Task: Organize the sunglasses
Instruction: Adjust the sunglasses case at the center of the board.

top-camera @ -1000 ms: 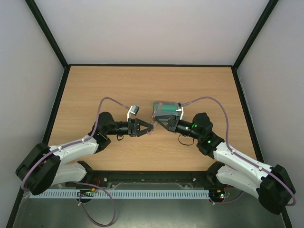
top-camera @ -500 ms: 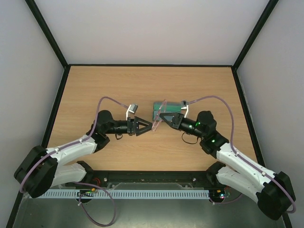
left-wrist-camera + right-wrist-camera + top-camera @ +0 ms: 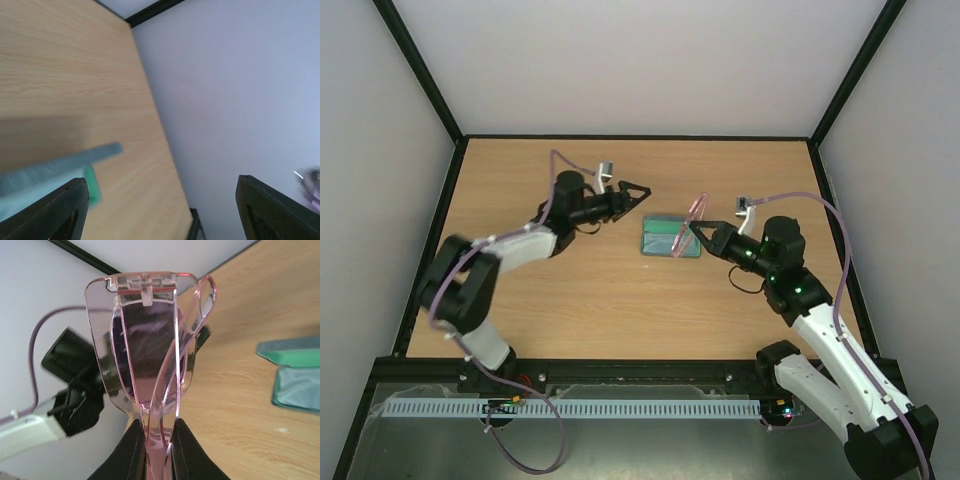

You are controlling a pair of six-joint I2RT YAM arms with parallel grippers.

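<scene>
The pink translucent sunglasses are folded and held up off the table in my right gripper, over the right end of the case. In the right wrist view the sunglasses stand upright between my shut fingers. The grey-blue case lies open on the table with its green lining showing; it also shows in the right wrist view and, blurred, in the left wrist view. My left gripper is open and empty, raised up-left of the case. The light blue cloth is not distinguishable.
The wooden table is ringed by black frame edges and white walls. My left arm stretches across the left half. A black rail runs along the near edge.
My left gripper let go near the sunglasses and swung back toward the far side of the table. My right gripper moved right with the sunglasses.
</scene>
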